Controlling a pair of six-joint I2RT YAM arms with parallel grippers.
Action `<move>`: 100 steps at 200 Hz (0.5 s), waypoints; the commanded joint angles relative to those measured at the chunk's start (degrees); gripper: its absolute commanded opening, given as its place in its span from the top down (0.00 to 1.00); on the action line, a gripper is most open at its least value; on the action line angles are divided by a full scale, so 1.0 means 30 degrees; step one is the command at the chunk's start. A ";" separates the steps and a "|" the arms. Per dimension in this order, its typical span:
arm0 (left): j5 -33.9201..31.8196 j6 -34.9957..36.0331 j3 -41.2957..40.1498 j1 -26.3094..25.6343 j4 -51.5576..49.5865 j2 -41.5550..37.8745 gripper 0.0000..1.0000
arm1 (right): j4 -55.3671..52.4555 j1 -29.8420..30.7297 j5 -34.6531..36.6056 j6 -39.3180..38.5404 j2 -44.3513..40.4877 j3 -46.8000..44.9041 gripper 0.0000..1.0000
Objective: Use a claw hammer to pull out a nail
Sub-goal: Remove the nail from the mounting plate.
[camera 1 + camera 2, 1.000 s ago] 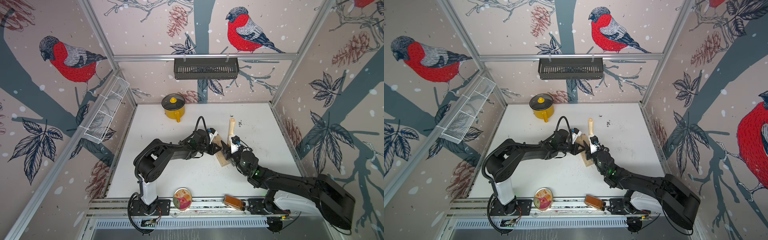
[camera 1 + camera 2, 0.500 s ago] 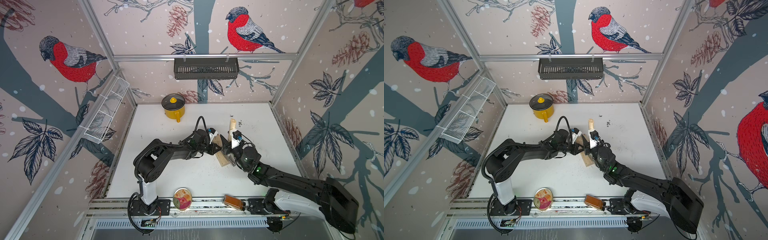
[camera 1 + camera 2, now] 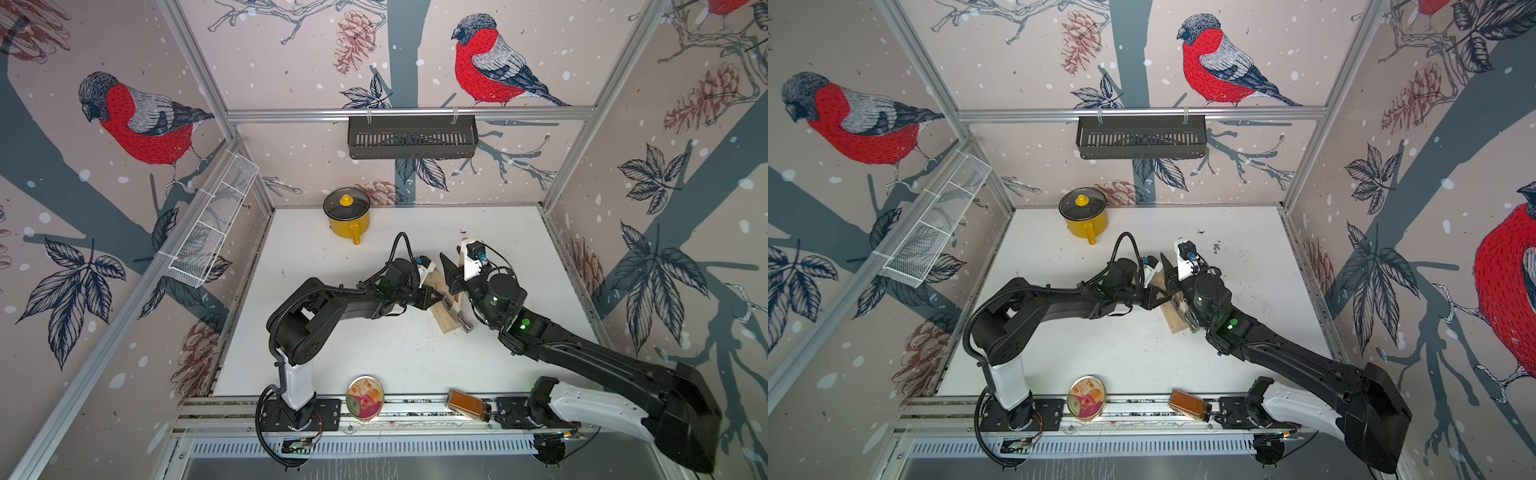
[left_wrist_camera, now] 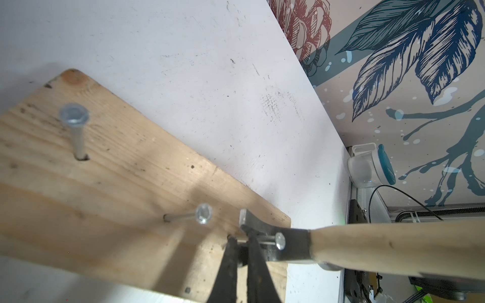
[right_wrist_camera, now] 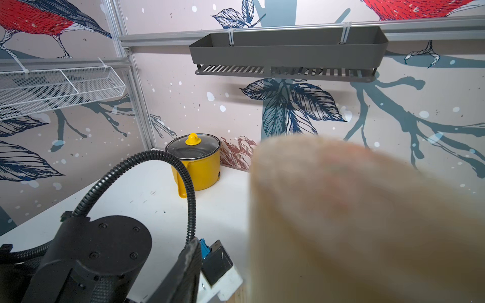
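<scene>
We count one hammer, one board and three nails standing partway out of it: a first nail near the board's rounded corner, a second nail further along, and a third nail near the board's end. The hammer's grey head sits on the board with its split claw astride the third nail's shank, just under the nail's head. The board lies mid-bench between the two arms.

The left pincer is clenched, its two black fingers close together with their tips at the foot of the third nail. The right pincer sits about the handle's upper part. Its wrist view shows only one finger, with a gap between it and the blurred handle, so we cannot tell whether it grasps.

Elsewhere we count one yellow pot at the back, one tin and one jar on the front rail, and two racks: a wire rack and a dark rack.
</scene>
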 commanded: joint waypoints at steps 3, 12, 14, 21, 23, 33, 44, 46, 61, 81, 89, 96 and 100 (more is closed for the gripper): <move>-0.0413 0.0481 -0.0004 0.0061 -0.0113 -0.0093 1.00 | -0.2055 -0.0034 -0.0230 0.0754 0.0204 0.0887 0.50; -0.0413 0.0483 -0.0011 0.0068 -0.0136 -0.0123 1.00 | -0.2488 -0.0029 -0.0298 0.0871 0.0339 0.1198 0.50; -0.0401 0.0476 -0.0006 0.0061 -0.0126 -0.0123 1.00 | -0.2618 -0.0024 -0.0338 0.0875 0.0369 0.1279 0.50; -0.0416 0.0489 -0.0019 0.0090 -0.0131 -0.0123 1.00 | -0.3057 -0.0018 -0.0347 0.0980 0.0432 0.1546 0.51; -0.0416 0.0485 -0.0030 0.0096 -0.0118 -0.0123 1.00 | -0.3207 -0.0029 -0.0335 0.1049 0.0466 0.1630 0.51; -0.0416 0.0483 -0.0033 0.0098 -0.0132 -0.0152 1.00 | -0.3788 -0.0014 -0.0335 0.1240 0.0578 0.1931 0.51; -0.0408 0.0491 -0.0037 0.0112 -0.0114 -0.0180 1.00 | -0.4365 -0.0013 -0.0415 0.1330 0.0680 0.2235 0.51; -0.0392 0.0493 -0.0034 0.0101 -0.0106 -0.0181 1.00 | -0.4465 -0.0013 -0.0419 0.1378 0.0704 0.2271 0.51; -0.0415 0.0496 -0.0033 0.0098 -0.0113 -0.0181 1.00 | -0.5175 -0.0021 -0.0449 0.1562 0.0745 0.2611 0.51; -0.0412 0.0500 -0.0062 0.0127 -0.0085 -0.0181 1.00 | -0.6032 -0.0021 -0.0500 0.1776 0.0708 0.3071 0.51; -0.0387 0.0497 -0.0060 0.0119 -0.0084 -0.0170 1.00 | -0.6456 -0.0013 -0.0522 0.1888 0.0689 0.3327 0.51; -0.0386 0.0482 -0.0065 0.0127 -0.0069 -0.0149 1.00 | -0.6906 -0.0020 -0.0551 0.1965 0.0688 0.3550 0.51; -0.0387 0.0458 -0.0050 0.0127 -0.0083 -0.0152 1.00 | -0.7144 -0.0021 -0.0565 0.2056 0.0695 0.3671 0.51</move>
